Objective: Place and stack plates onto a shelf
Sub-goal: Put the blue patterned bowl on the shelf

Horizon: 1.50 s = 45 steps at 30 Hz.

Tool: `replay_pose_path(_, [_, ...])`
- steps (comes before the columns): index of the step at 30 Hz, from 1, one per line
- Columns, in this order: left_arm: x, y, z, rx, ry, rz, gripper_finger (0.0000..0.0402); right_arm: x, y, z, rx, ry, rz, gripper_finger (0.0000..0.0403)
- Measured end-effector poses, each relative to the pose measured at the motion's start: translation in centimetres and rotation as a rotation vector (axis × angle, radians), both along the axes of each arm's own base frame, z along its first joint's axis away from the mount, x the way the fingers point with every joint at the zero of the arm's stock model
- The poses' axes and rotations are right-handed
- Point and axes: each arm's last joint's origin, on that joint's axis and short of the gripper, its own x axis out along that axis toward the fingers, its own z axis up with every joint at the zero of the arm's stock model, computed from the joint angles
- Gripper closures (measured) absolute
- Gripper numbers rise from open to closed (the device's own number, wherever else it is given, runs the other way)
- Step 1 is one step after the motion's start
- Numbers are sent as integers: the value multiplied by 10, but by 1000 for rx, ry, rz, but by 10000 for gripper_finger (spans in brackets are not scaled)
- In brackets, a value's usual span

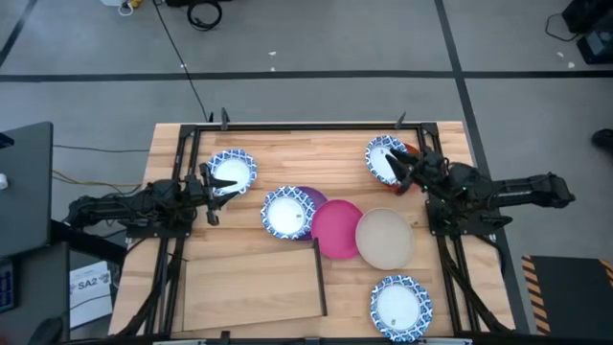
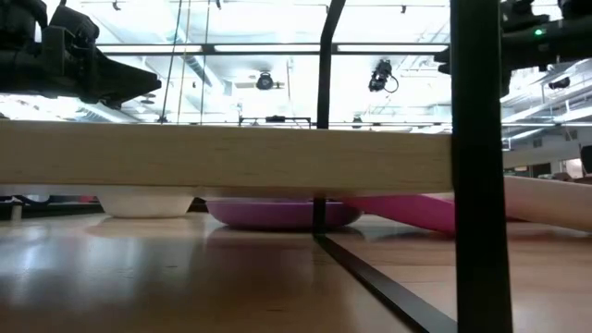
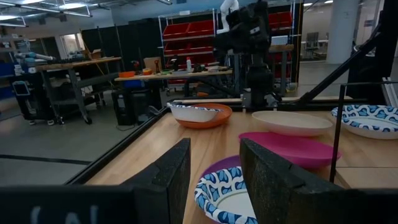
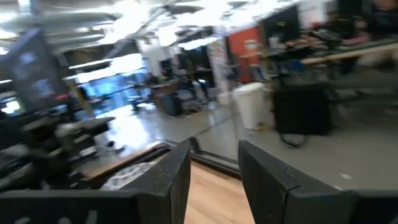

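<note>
High view, left gripper (image 1: pixel 213 182): over the slatted tabletop (image 1: pixel 316 144) at its left side, at the edge of a blue-rimmed plate (image 1: pixel 233 171); whether it touches that plate cannot be told.
High view, right gripper (image 1: pixel 402 171): at the right rear of the table, at a blue-rimmed plate (image 1: pixel 383 158) that lies on an orange plate (image 1: pixel 410 150); contact cannot be told.
High view, middle row: a third blue-rimmed plate (image 1: pixel 286 212) rests on a purple plate (image 1: pixel 312 197); a magenta plate (image 1: pixel 335 228) is just beside it; a beige plate (image 1: pixel 386 239) overlaps the magenta one's right edge.
High view, front: a fourth blue-rimmed plate (image 1: pixel 401 306) lies alone at the front right; the shelf (image 1: pixel 254 287), a pale plywood panel, sits at the front left and carries no plates.
Low view: the shelf's pale edge (image 2: pixel 222 158) spans the frame; beneath it show a white plate base (image 2: pixel 145 203), the purple plate (image 2: pixel 282 214) and the magenta plate (image 2: pixel 407 209); both arms hang dark above.
Left wrist view: own fingers (image 3: pixel 168 180) stand spread with a gap between, pinching nothing; beyond them lie a blue-rimmed plate (image 3: pixel 227 196), the magenta plate (image 3: pixel 289 148), the beige plate (image 3: pixel 292 122) and the orange plate (image 3: pixel 205 116).
Right wrist view: own fingers (image 4: pixel 171 180) stand apart, nothing between them; bare wood (image 4: pixel 214 196) below.
</note>
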Motion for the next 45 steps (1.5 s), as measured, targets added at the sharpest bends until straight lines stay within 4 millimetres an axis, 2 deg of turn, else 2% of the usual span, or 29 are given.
replay_pose_path(8, [0,0,0,0,0,0,256,15,-16,17,163,71,-108,263])
replay_pose_path(18, [0,0,0,0,0,0,256,33,-44,32,436,234,-97,263])
replay_pose_path(23, [0,0,0,0,0,0,256,45,-57,26,492,299,-61,263])
replay_pose_path(30, [0,0,0,0,0,0,256,57,-70,7,543,393,-113,263])
replay_pose_path(45, [0,0,0,0,0,0,256,72,-80,-22,597,536,-165,263])
